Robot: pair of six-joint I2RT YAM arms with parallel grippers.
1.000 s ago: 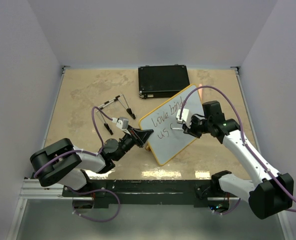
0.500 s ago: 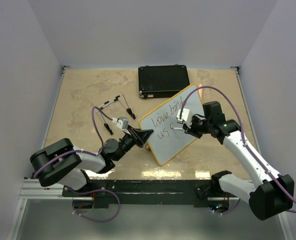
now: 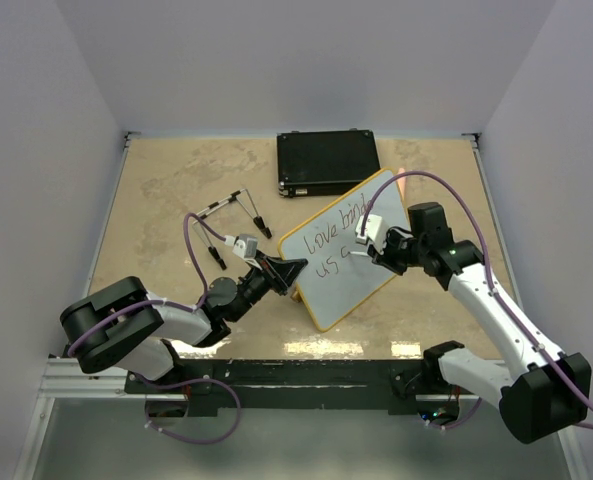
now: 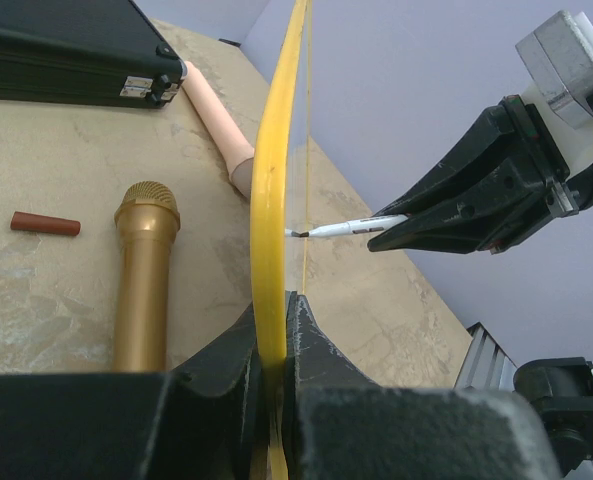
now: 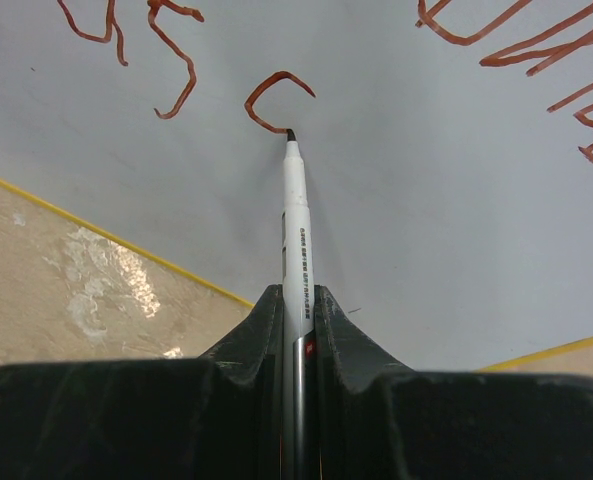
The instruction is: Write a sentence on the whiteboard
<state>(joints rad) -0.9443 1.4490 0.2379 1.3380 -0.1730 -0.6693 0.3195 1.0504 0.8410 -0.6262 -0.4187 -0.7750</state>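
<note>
The whiteboard (image 3: 351,280), yellow-framed, stands tilted on its edge at the table's middle. My left gripper (image 3: 294,268) is shut on its lower left frame. In the left wrist view the board's edge (image 4: 273,180) runs up from my left gripper (image 4: 276,312). My right gripper (image 3: 369,252) is shut on a white marker (image 5: 296,215), seen between the jaws of that gripper (image 5: 296,295). The marker's tip touches the board's face at the end of a small "c". The sentence (image 3: 334,228) reads "love bind" above "us c". Its strokes (image 5: 276,100) look reddish-brown up close.
A black case (image 3: 328,162) lies behind the board. Behind the board lie a gold microphone (image 4: 144,270), a small red-brown cap (image 4: 46,223) and a pale pink cylinder (image 4: 216,120). Thin rods with black tips (image 3: 238,208) lie left of the board.
My right gripper has shifted slightly across the board with the marker, and the "c" after "us" is now a little longer. The left arm and the board have stayed still.
</note>
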